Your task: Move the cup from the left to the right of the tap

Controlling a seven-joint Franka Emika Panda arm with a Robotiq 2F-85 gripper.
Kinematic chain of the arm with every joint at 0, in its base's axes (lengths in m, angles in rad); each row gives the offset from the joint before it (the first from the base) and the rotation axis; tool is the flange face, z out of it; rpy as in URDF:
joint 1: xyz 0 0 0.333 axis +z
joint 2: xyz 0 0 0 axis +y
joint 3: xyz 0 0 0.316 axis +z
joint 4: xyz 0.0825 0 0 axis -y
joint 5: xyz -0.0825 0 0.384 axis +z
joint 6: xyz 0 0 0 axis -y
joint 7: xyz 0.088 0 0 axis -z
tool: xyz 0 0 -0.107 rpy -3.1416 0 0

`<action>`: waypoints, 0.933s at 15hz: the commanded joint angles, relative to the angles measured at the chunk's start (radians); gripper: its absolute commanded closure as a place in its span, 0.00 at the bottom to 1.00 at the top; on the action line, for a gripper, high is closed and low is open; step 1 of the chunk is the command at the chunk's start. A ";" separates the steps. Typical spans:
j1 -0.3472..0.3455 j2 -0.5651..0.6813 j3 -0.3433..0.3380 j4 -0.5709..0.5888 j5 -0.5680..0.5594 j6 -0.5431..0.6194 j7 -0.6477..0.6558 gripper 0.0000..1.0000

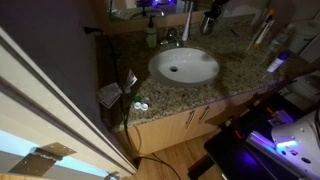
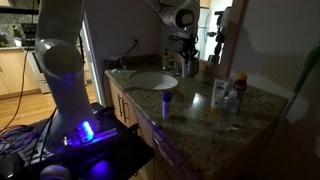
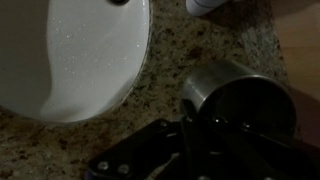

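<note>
beside the basin (image 3: 80, 60), on the granite tabletop (image 3: 160, 70), the steel cup (image 3: 238, 95) is seen close under the fingers (image 3: 190, 132); they are closed on it. a grasp or set-down is judged in hand. next, clearance from the tap (image 1: 172, 38) is needed; bare granite is left along the basin's rim.

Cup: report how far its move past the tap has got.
Done: gripper is at the metal cup beside the basin. In hand: the grip; fingers closed on the cup. In an exterior view it hangs image-right of the tap, so probably only setting down and release remain.
</note>
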 commanded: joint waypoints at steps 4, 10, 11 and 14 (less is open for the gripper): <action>0.014 0.146 -0.005 0.105 0.025 0.041 0.102 0.99; 0.010 0.186 -0.010 0.130 0.020 0.021 0.159 0.68; 0.012 0.179 -0.011 0.125 0.016 0.023 0.164 0.63; 0.026 0.118 -0.014 0.085 0.008 0.067 0.171 0.41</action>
